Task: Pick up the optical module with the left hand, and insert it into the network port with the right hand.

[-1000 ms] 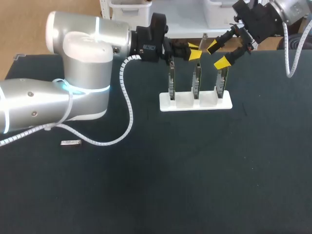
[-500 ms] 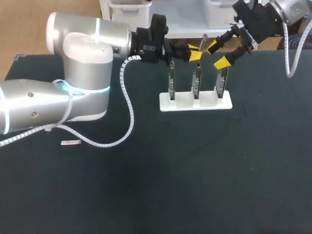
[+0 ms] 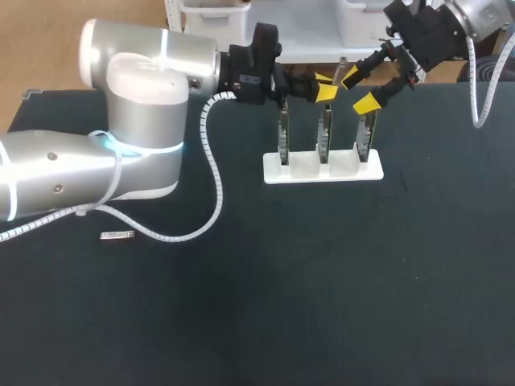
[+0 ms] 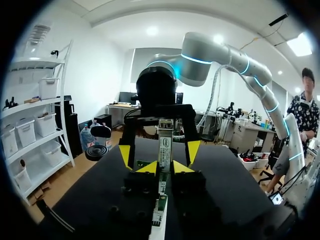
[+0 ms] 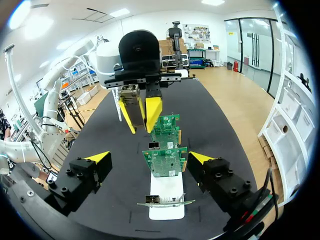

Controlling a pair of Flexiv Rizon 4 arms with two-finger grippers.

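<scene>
This is a robotics lab bench set up for electronics work. A bulky silver left arm (image 3: 121,104) and a right arm (image 3: 475,16) reach over a desk (image 3: 322,305) covered in a dark mat. On it, a white rack (image 3: 322,171) holds three green circuit boards (image 3: 324,133) upright in a row. The left claw (image 4: 165,167) pinches a small optical module (image 4: 165,145).
</scene>
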